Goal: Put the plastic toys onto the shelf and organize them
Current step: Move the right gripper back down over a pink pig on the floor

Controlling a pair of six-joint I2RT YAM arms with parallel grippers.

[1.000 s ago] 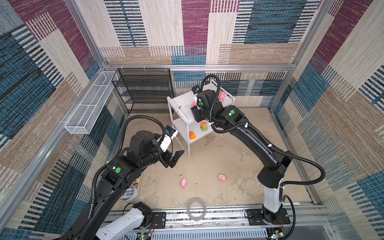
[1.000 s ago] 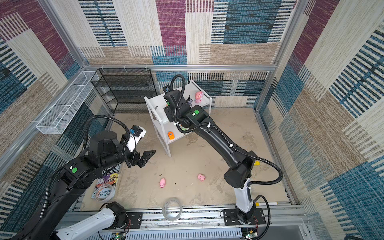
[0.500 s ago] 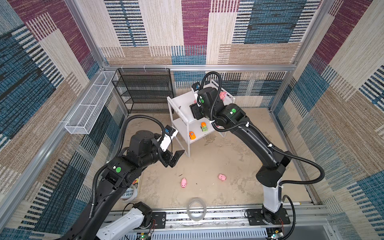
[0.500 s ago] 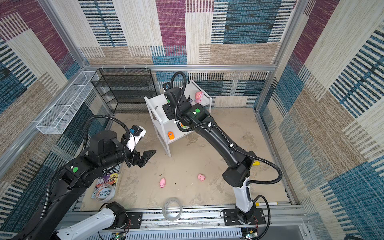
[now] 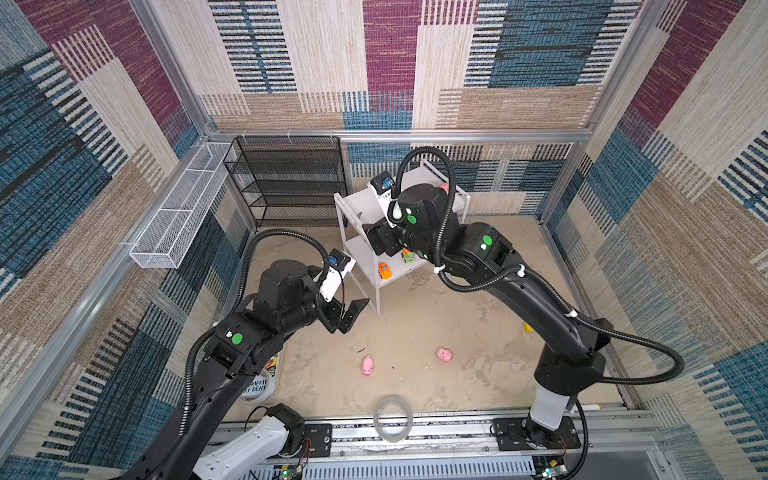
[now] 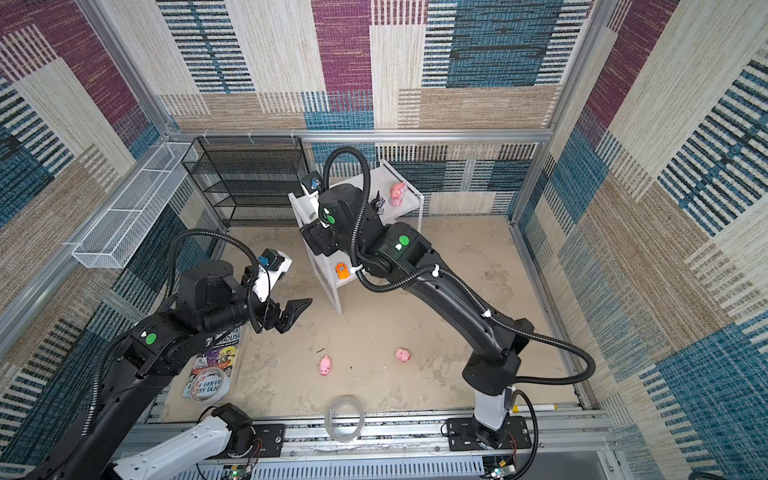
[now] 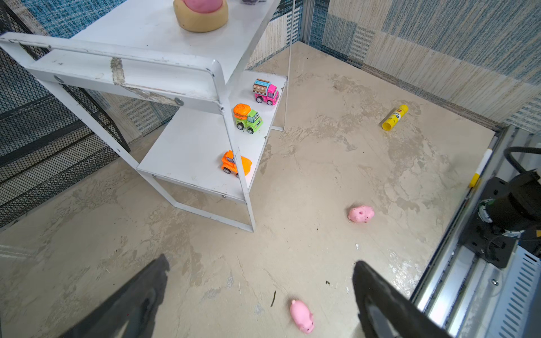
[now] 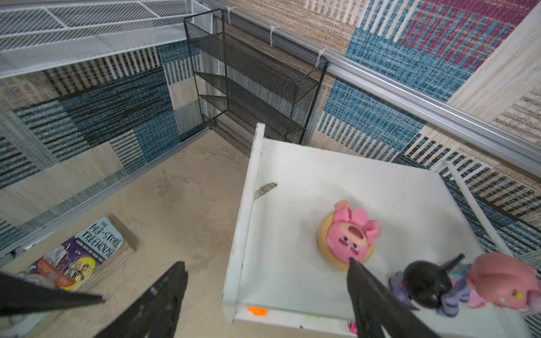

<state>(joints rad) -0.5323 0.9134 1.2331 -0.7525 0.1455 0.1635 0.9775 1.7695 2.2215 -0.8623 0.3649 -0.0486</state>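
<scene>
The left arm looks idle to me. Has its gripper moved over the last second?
No. The left gripper stays open in the same spot in both top views, just left of the front leg of the shelf.

White shelf (image 7: 187, 137) shows smooth painted metal, chipped along its rail, the little cars (image 7: 247, 118) gleam in glossy plastic, and the floor (image 7: 322, 175) looks rough, blotchy and matt

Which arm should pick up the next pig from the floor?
Right. The left gripper hangs open over the floor, the nearer pig well below its fingertips. The right gripper, also open, is up over the shelf's top board, already on the move.
</scene>
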